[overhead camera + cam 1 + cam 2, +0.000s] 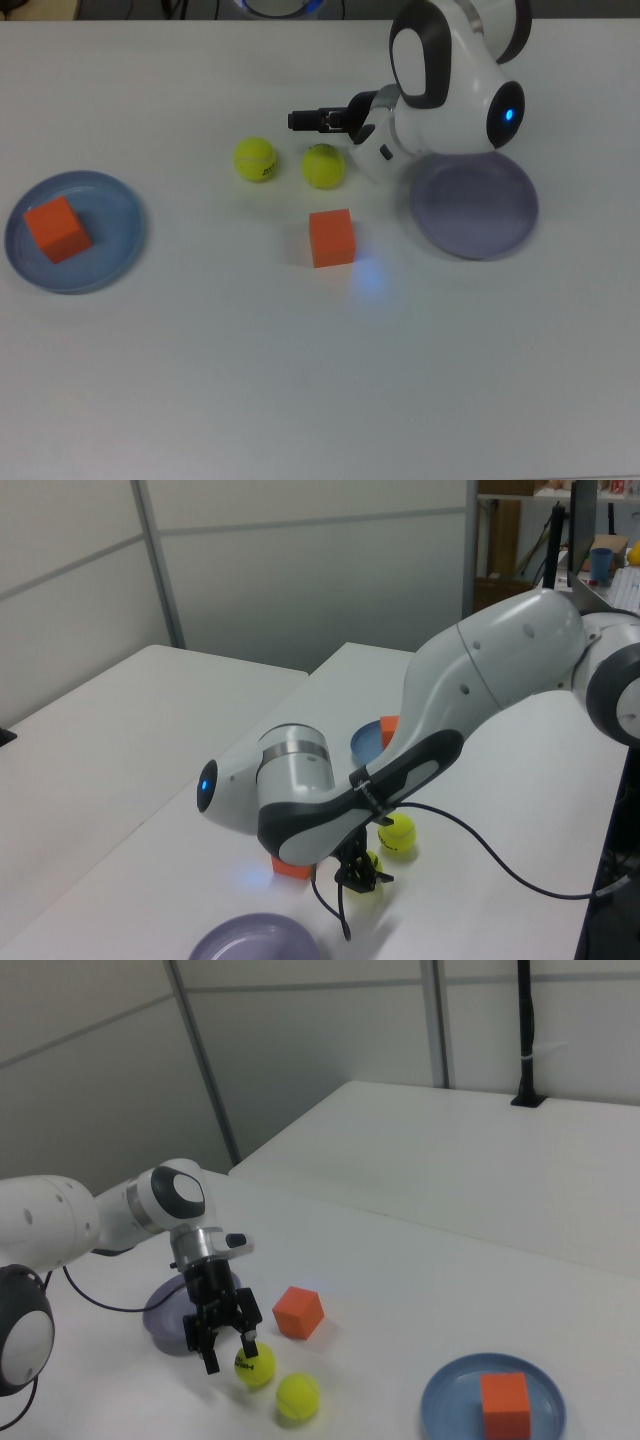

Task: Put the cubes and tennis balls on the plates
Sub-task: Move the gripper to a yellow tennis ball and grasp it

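Gripper (226,1345) with fingers spread and empty, poised just above the nearer tennis ball (255,1365), which sits on the table (300,350) below and slightly toward the right view's right of the fingertips, between lavender plate (474,203) and second ball (255,159).

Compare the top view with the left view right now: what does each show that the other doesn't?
Only the top view shows the cube on the blue plate whole, plus the lavender plate's near rim. Only the left view shows the gripper hanging just above the nearer tennis ball, though the arm hides most of the blue plate and the loose cube. Both show two tennis balls, both plates and the loose cube.
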